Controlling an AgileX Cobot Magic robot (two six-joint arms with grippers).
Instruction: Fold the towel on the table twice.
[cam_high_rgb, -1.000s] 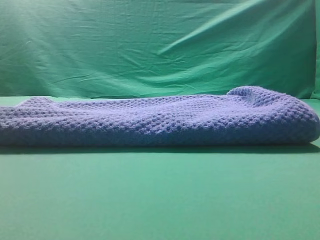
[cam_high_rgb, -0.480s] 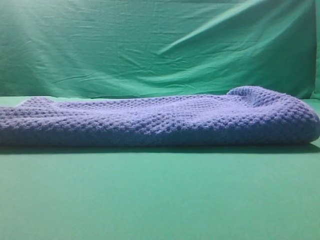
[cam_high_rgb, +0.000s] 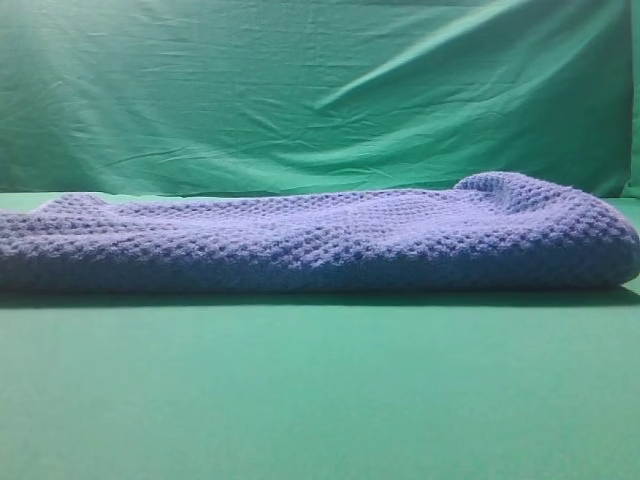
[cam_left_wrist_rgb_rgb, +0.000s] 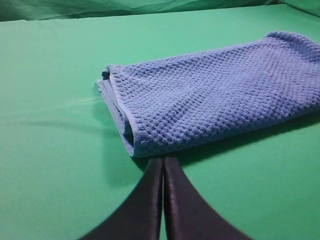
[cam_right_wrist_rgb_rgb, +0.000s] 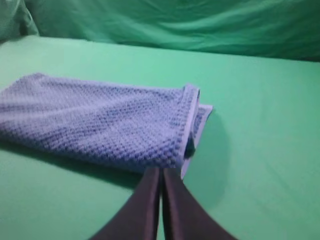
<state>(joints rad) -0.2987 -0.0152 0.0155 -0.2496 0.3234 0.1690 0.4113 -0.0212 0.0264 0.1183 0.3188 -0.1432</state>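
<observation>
The blue-grey waffle-weave towel (cam_high_rgb: 320, 240) lies folded in a long strip across the green table (cam_high_rgb: 320, 390), with layered edges showing at both ends. My left gripper (cam_left_wrist_rgb_rgb: 163, 162) is shut, its dark tips just short of the towel's (cam_left_wrist_rgb_rgb: 215, 95) left end, holding nothing. Shut as well, my right gripper (cam_right_wrist_rgb_rgb: 161, 172) has its tips close to the near edge of the towel (cam_right_wrist_rgb_rgb: 100, 122) by its right end, and it is empty too. Neither gripper shows in the exterior high view.
A wrinkled green backdrop drape (cam_high_rgb: 320, 90) hangs behind the table. Bare green tabletop (cam_left_wrist_rgb_rgb: 50, 150) stretches in front of and beside the towel.
</observation>
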